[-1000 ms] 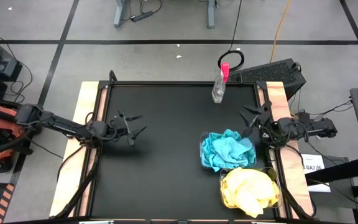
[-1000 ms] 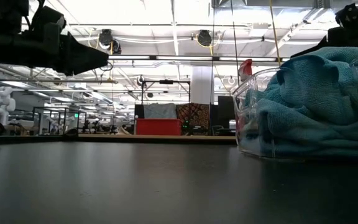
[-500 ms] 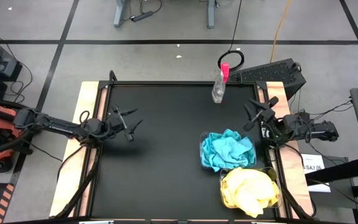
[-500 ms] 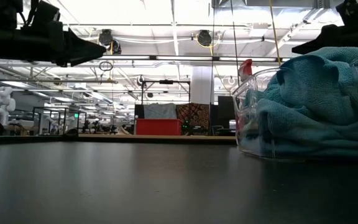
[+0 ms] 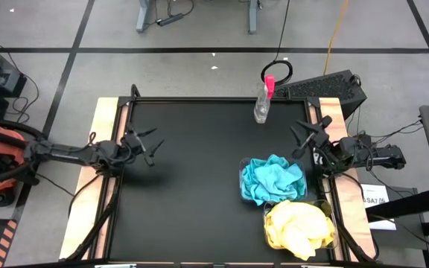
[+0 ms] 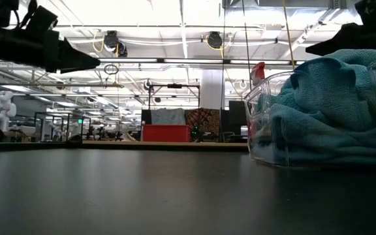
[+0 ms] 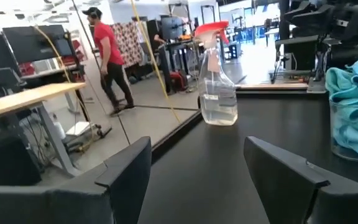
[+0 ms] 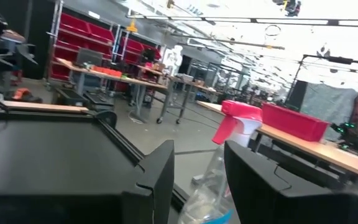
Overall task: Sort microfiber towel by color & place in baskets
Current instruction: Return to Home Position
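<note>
Blue towels (image 5: 272, 179) fill a clear basket (image 6: 261, 134) at the table's right side; they also show in the low view (image 6: 335, 108) and the left wrist view (image 7: 353, 93). Yellow towels (image 5: 298, 227) fill a second clear basket (image 5: 332, 237) nearer the front right corner. My left gripper (image 5: 149, 146) is open and empty above the table's left side. My right gripper (image 5: 304, 140) is open and empty above the right edge, beyond the blue towels.
A clear spray bottle with a pink top (image 5: 264, 100) stands at the table's far edge, right of centre; it also shows in the left wrist view (image 7: 216, 78). A black box-like case lies off the far right corner. A person walks in the room beyond (image 7: 107, 56).
My left gripper has drawn back toward the table's left edge and a little toward the far edge, staying open. My right gripper has moved a little toward the far edge, staying open. The towels and baskets have kept still.
</note>
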Available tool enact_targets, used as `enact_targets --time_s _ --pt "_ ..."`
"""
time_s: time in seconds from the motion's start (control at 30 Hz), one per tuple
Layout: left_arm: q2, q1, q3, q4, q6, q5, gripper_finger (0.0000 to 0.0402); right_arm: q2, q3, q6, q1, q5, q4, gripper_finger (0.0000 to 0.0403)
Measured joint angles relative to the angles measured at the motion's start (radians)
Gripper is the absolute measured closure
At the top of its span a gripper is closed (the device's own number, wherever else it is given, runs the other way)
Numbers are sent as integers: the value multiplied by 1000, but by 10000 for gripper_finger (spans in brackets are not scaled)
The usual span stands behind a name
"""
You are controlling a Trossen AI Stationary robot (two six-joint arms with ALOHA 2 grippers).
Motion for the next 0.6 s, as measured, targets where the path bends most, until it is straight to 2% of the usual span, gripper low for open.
enact_targets --time_s 0.17,0.37,0.6 --pt "-141 0 3 -187 -44 13 139 0 0 -14 0 -72 8 271" --pt "-305 0 0 -379 -106 20 139 0 0 -56 1 -88 30 271" --pt "-304 0 -1 -381 -109 24 139 0 0 -76 1 -121 27 271"
